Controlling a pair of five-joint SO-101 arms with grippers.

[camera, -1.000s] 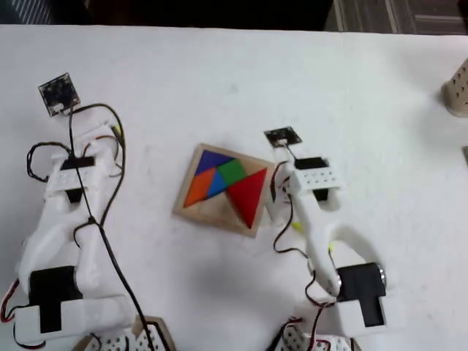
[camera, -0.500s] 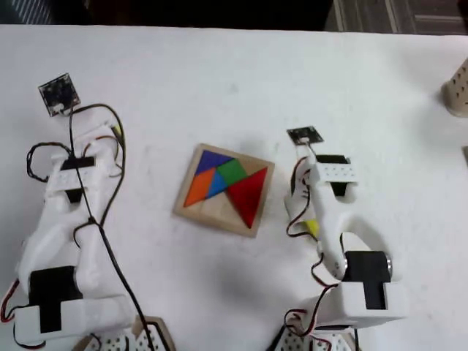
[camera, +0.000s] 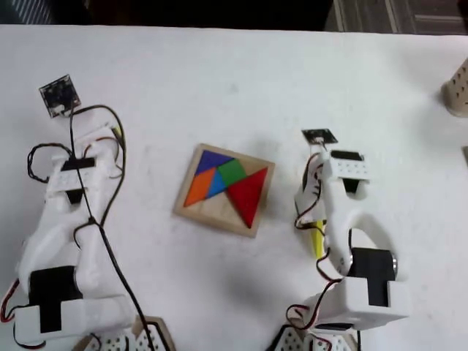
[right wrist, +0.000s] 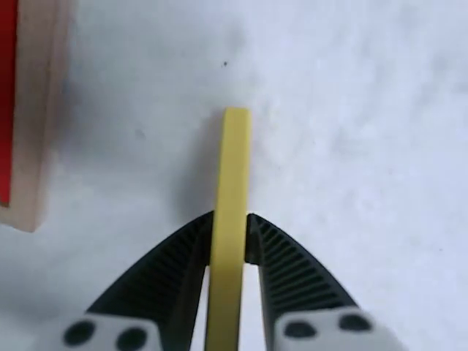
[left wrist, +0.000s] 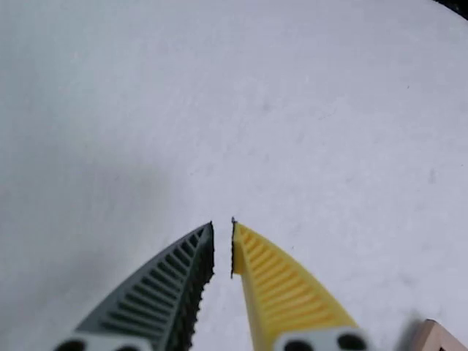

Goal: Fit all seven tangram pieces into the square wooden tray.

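**Right pincer** [right wrist: 230, 218]: clamped on a flat yellow tangram piece [right wrist: 235, 146]. The piece is gripped on edge and juts out ahead of the tips, over the white surface [camera: 219, 80]. Its outline cannot be told from this angle.

**Left pincer** [left wrist: 222, 224]: tips are drawn almost together, with nothing between them. Bare surface lies ahead of it.

**Square wooden tray** [camera: 213, 216]: found between the two pincers, off to one side of the right pincer, near it but not touching.
- Five pieces are seated in it: a large red triangular piece [camera: 247, 196] on the side nearest the right pincer, then a green piece [camera: 232, 170], a purple triangular piece [camera: 213, 160], a small blue piece [camera: 217, 184] and an orange piece [camera: 199, 187].
- Bare wood is left along the side turned toward the arm bases.

**Change noted:**
- Over the last second the right arm has been drawn back from the tray. Its wrist was just beside the tray's near edge and is now clearly apart from it.
- The tray and its five pieces have not been shifted.
- The left arm has not been moved.

**Reading:**
- The yellow piece is judged to have been carried away from the tray rather than toward it, perhaps for a fresh approach. It is not yet placed, so the task is judged well along but unfinished.
- The piece must be turned flat before it can be seated.
- The open wood lies on the side toward the arm bases, so the seated pieces need not be reached over.
- The red triangle is the one most likely to be knocked in seating the piece.
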